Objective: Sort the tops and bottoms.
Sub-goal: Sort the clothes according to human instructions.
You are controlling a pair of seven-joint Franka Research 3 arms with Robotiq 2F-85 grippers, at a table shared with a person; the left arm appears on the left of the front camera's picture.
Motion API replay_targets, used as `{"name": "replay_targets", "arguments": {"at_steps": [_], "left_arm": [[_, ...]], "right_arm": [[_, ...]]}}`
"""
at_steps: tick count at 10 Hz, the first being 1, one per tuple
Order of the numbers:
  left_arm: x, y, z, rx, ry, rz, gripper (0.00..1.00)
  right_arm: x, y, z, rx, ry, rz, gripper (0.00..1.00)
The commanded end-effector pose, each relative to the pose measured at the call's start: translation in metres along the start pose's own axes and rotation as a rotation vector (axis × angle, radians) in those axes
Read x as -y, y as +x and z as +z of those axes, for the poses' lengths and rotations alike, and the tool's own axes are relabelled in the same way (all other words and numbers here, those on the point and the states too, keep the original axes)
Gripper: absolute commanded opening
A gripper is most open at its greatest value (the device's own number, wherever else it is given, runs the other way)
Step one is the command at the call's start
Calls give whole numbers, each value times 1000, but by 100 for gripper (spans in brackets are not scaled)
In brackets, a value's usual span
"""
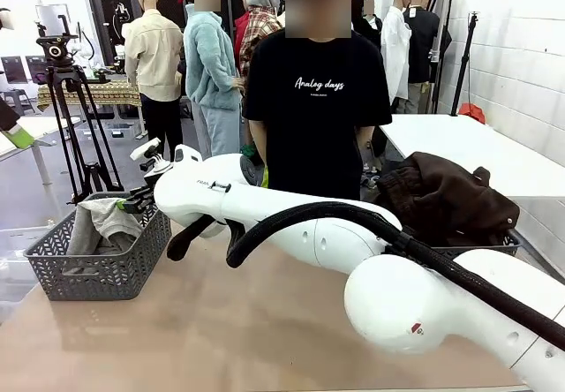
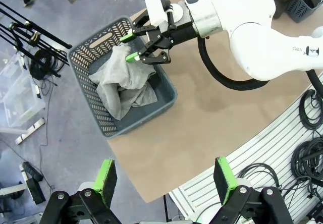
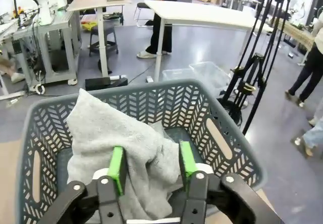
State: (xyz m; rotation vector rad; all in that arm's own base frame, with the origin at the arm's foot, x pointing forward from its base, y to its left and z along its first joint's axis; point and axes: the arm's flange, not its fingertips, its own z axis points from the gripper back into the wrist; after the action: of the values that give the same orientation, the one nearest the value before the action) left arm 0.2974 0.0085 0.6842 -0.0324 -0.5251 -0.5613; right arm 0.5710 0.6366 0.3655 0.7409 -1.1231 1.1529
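At frame left, our right gripper [image 3: 150, 169] stands part-open astride the grey T-shirt [image 3: 123, 148] in the mesh basket [image 3: 222, 148]; our left gripper [image 2: 166, 181] gapes empty.

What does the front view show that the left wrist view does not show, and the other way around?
Front view alone: the person in a black T-shirt across the table. Left wrist view alone: both fingers of the left gripper, open, high above the table edge. Both: the right gripper over the grey basket holding the light grey T-shirt.
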Motion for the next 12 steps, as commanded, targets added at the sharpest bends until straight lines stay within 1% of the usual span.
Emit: {"name": "replay_targets", "arguments": {"at_steps": [1, 6, 7, 8, 12], "left_arm": [[0, -1, 0, -1, 0, 0, 100], [0, -1, 0, -1, 0, 0, 100], [0, -1, 0, -1, 0, 0, 100], [0, -1, 0, -1, 0, 0, 100], [0, -1, 0, -1, 0, 0, 100]], "right_arm": [[36, 30, -79, 22, -11, 1, 100], [30, 63, -45, 48, -54, 22, 100], [29, 68, -39, 22, -53, 27, 100], [2, 36, 14, 39, -37, 34, 100], [2, 36, 14, 39, -37, 34, 100]]}}
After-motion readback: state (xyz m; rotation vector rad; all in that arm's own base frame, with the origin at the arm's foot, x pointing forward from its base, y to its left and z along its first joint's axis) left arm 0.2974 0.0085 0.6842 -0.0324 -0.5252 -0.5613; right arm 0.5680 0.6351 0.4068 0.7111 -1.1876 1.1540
